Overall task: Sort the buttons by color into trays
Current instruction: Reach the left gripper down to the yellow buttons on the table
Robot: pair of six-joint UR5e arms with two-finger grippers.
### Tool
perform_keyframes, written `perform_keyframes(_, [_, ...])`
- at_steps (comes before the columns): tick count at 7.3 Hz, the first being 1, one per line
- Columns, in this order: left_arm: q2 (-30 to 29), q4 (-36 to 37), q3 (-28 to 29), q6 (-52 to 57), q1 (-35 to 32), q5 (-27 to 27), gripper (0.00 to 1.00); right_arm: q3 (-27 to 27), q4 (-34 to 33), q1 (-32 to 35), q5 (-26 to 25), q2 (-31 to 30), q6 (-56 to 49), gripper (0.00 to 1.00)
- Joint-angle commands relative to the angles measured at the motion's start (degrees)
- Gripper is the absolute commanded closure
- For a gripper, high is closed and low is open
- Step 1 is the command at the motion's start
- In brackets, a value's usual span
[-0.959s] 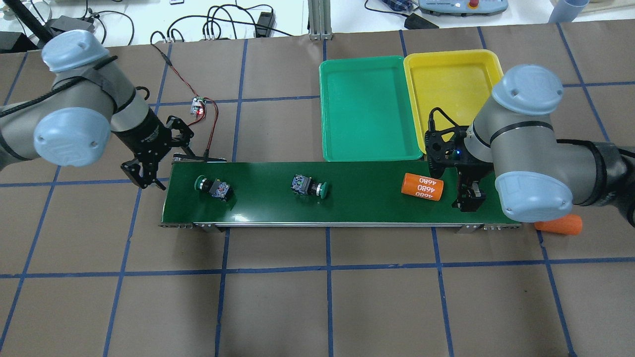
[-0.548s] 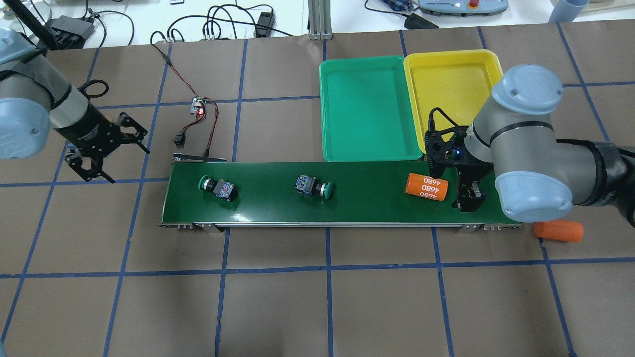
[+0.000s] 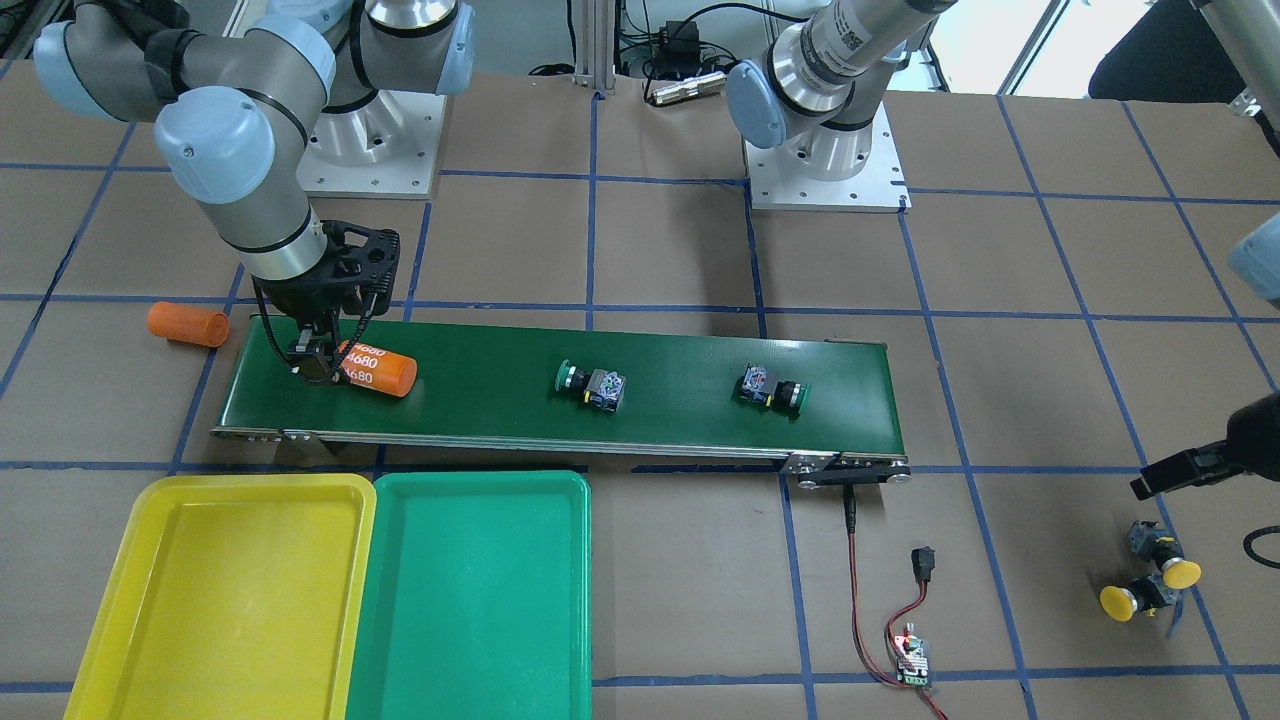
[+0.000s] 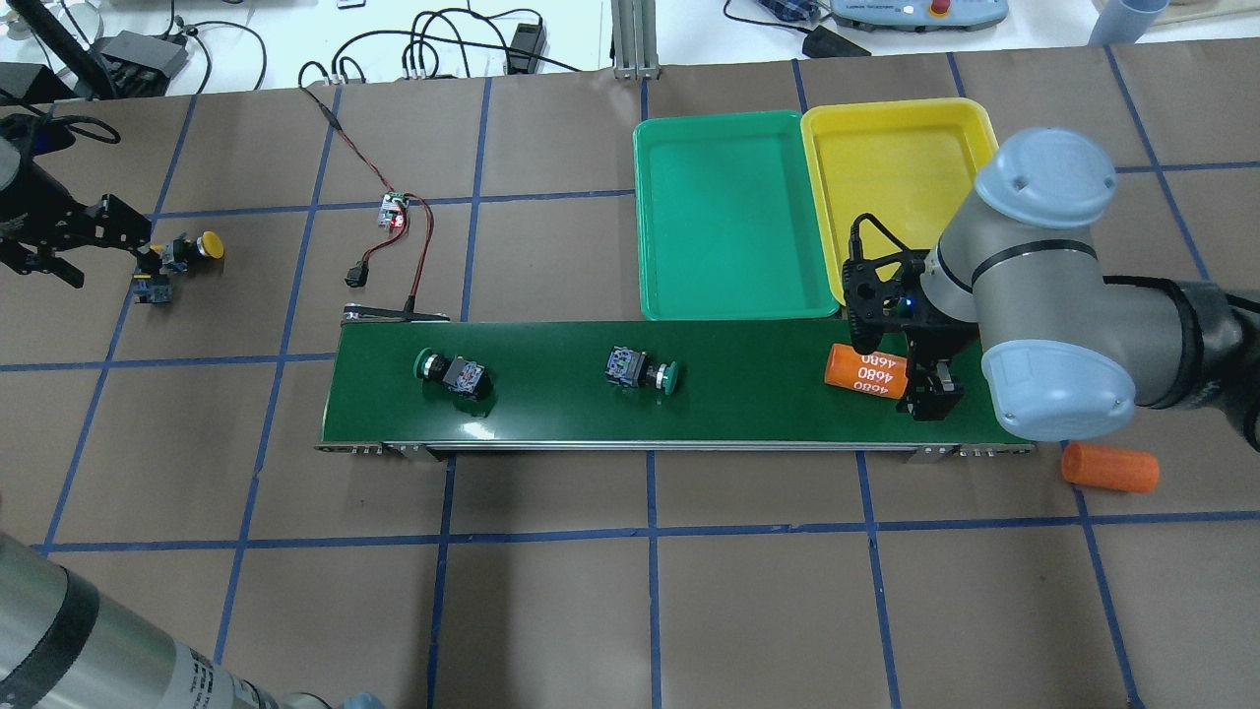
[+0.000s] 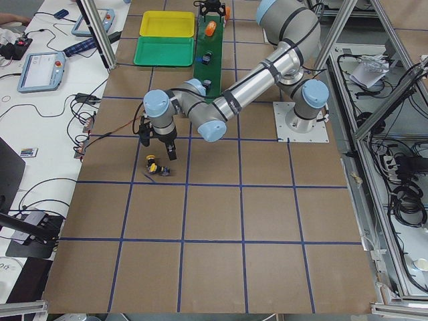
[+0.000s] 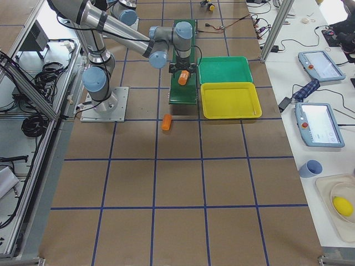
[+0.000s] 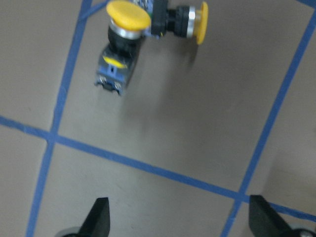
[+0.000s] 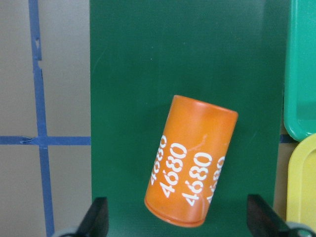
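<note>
While the right pincer (image 8: 177, 224) gapes over the orange cylinder (image 8: 190, 158) on the belt (image 4: 551, 404), the left pincer (image 7: 180, 219), also open, hovers with the two yellow buttons (image 7: 127, 15) just ahead on the counter (image 7: 173, 123), upper left in its wrist view, the nearer lying lengthwise toward it.

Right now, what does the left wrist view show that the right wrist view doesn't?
Left wrist only: two yellow buttons close together on the bare paper, near the top edge.
Right wrist only: an orange cylinder printed "4680" lying on the green belt, plus slivers of the green tray and yellow tray at the right edge.
Both: brown paper, blue tape lines, and jaws spread wide at the bottom edge.
</note>
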Motion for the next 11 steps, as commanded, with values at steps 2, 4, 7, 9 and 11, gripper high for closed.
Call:
perform_keyframes(2, [-7.07,1.9,4.02,14.38,1.62,1.23,0.0,0.0,0.07,0.0,-0.09,0.0,0.0,0.0])
perform_keyframes(4, [-9.44,8.38,3.93,22.37,1.62,0.88,0.0,0.0,0.07,0.0,-0.09,0.0,0.0,0.0])
perform_keyframes(7, [-11.38,8.77,3.93,22.75,1.09,-2.17,0.0,0.0,-0.02,0.0,0.0,0.09,0.0,0.0])
perform_keyframes(9, [-11.56,8.68,3.67,22.49,1.18,-3.87,0.23,0.0,-0.02,0.0,0.0,0.09,0.0,0.0])
perform_keyframes(11, [-11.3,8.42,3.49,22.4,1.27,-3.69,0.63,0.0,-0.11,0.0,0.0,0.09,0.0,0.0])
